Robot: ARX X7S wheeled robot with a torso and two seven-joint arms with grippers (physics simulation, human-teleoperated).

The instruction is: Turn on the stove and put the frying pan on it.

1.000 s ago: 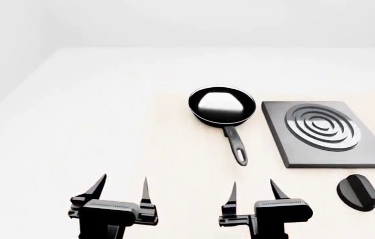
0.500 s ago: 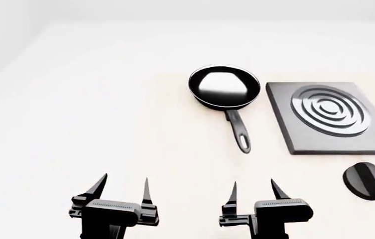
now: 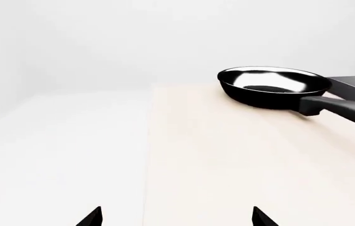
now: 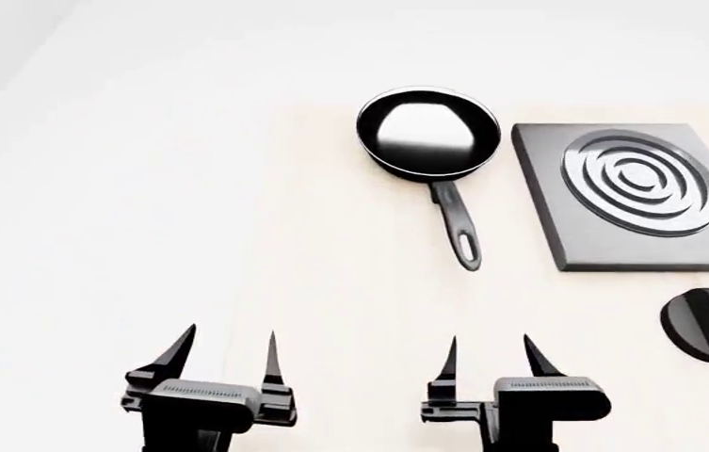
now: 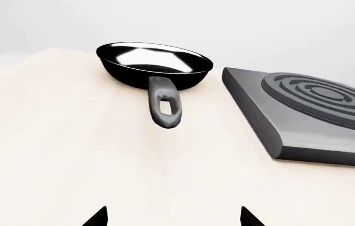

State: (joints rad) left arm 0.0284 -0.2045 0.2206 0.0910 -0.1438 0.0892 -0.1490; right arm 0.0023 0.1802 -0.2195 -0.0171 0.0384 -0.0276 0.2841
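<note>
The frying pan (image 4: 427, 133) is round, black and glossy inside, and its long handle (image 4: 459, 226) points toward me, with a hole at the end. It rests on the pale table, just left of the stove (image 4: 635, 193), a dark grey slab with silver burner rings. The black round knob (image 4: 706, 325) sits apart, nearer me and in front of the slab's right part. My left gripper (image 4: 225, 350) and right gripper (image 4: 491, 354) both stand open and empty at the near edge, well short of the pan. The wrist views show the pan (image 3: 273, 87) (image 5: 154, 64) and the stove (image 5: 316, 110) ahead.
The pale wooden tabletop (image 4: 329, 282) meets a white surface (image 4: 90, 235) on the left along a straight seam. Bare tabletop lies between the grippers and the pan.
The head view has tilted further down: pan, stove and knob sit higher and slightly right in the picture than before. Both grippers stay open in nearly the same place.
</note>
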